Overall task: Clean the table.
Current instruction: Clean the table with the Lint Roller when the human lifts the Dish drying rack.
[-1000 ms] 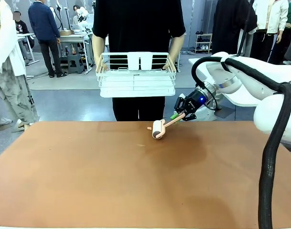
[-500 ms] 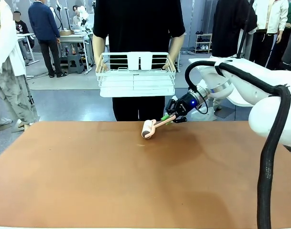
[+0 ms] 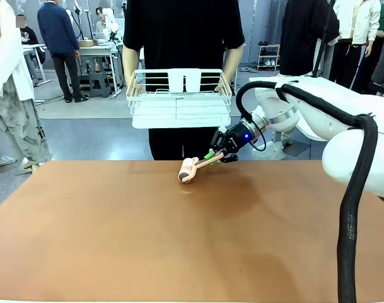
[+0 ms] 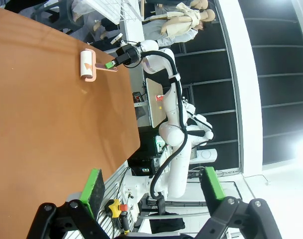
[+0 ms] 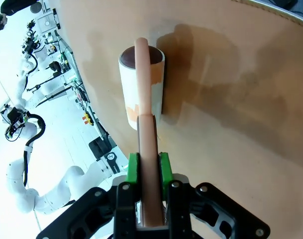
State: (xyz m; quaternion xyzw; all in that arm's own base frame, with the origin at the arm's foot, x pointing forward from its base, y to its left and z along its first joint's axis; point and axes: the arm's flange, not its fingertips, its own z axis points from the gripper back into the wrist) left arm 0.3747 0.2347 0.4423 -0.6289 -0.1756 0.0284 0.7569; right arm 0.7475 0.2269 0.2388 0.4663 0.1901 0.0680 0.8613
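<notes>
The reddish-brown table [image 3: 179, 246] spreads across the front view. My right gripper [image 3: 218, 153] is shut on the pink handle of a lint roller [image 3: 187, 171], whose white roll rests on the table near its far edge, just left of centre. From the right wrist, the green pads clamp the handle and the lint roller [image 5: 141, 84] lies on the table [image 5: 231, 99]; an orange scrap sticks to its sheet. My left gripper [image 4: 153, 185] hangs open beyond the table's [image 4: 42, 124] side edge, with nothing between its fingers, far from the lint roller [image 4: 86, 65].
A person in black stands at the far side holding a white wire rack [image 3: 179, 101] above the table's far edge, just behind the roller. My right arm's black cable [image 3: 352, 208] hangs at the right. Other people stand farther back.
My right gripper has drawn the lint roller leftward along the far part of the table. The person and the wire rack have stayed put.
</notes>
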